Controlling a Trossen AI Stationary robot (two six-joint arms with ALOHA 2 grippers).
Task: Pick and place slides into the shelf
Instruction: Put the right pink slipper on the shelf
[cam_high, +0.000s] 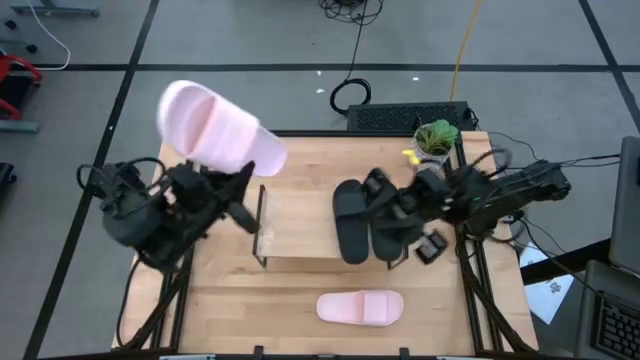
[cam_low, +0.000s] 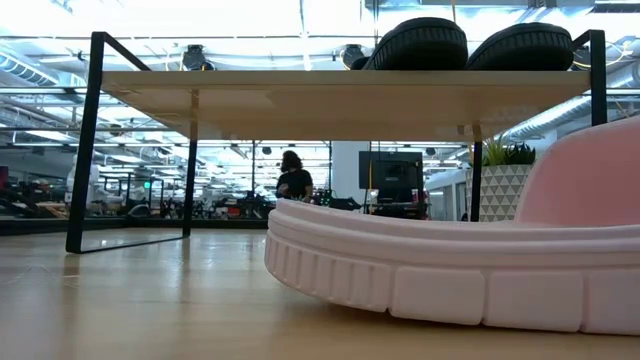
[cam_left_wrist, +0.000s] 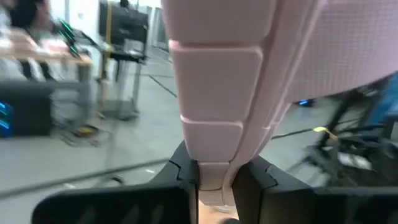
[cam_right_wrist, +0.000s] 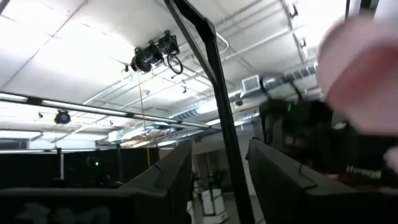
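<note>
My left gripper (cam_high: 243, 182) is shut on a pale pink slide (cam_high: 215, 130), held high over the table's left side, beside the shelf's left end. The shelf (cam_high: 300, 235) stands mid-table, and two black slides (cam_high: 350, 222) (cam_high: 388, 235) rest sole-down on the right part of its top board. In the low view they show on the board (cam_low: 340, 85) as well. My right gripper (cam_high: 402, 200) hovers high above the shelf, open, nothing between its fingers (cam_right_wrist: 221, 180). A second pink slide (cam_high: 360, 307) lies flat on the table near the front edge. My left gripper pinches the edge of the pink slide's sole (cam_left_wrist: 214, 177) between its two fingers. The fingers come at it level. The slide is lifted clear of the table and stands up beyond the fingers, its ribbed side wall (cam_left_wrist: 217, 74) rising from them.
A small potted plant (cam_high: 435, 140) and a dark flat device (cam_high: 410, 115) sit at the table's far right. The shelf's left half (cam_high: 290, 215) is bare board. A person (cam_low: 293, 175) stands far off in the room.
</note>
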